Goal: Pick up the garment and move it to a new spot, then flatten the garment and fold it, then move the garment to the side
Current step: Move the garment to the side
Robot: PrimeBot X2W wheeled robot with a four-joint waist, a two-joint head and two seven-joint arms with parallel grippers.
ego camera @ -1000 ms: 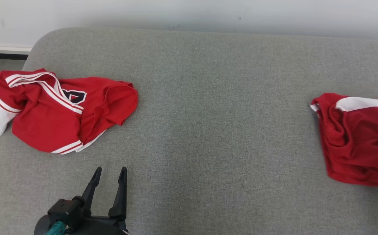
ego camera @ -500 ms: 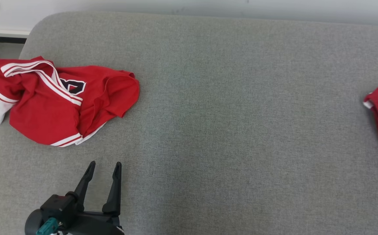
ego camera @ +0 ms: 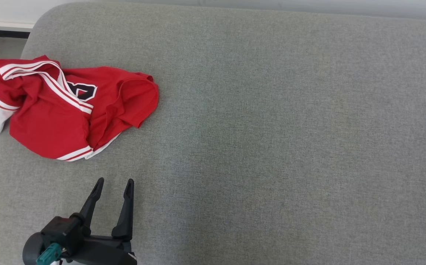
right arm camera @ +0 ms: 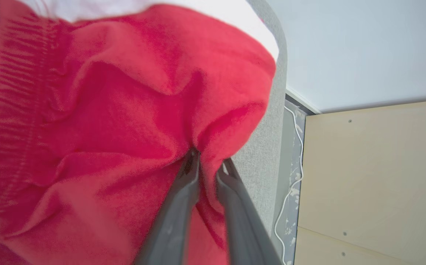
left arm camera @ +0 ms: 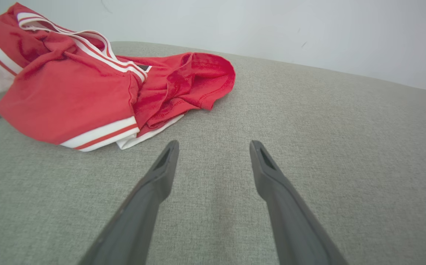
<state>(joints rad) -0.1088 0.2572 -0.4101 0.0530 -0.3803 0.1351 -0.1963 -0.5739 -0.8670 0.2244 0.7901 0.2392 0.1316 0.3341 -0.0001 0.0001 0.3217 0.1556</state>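
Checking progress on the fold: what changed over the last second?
The right gripper, pinching the crumpled red garment with a white band, carried it rightward to the edge of the grey fabric table. The head camera tilted down slightly. The striped red-and-white jersey and open left gripper stayed put.

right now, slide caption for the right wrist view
Right pincer pinching a fold of crumpled red garment at the edge of the grey fabric surface
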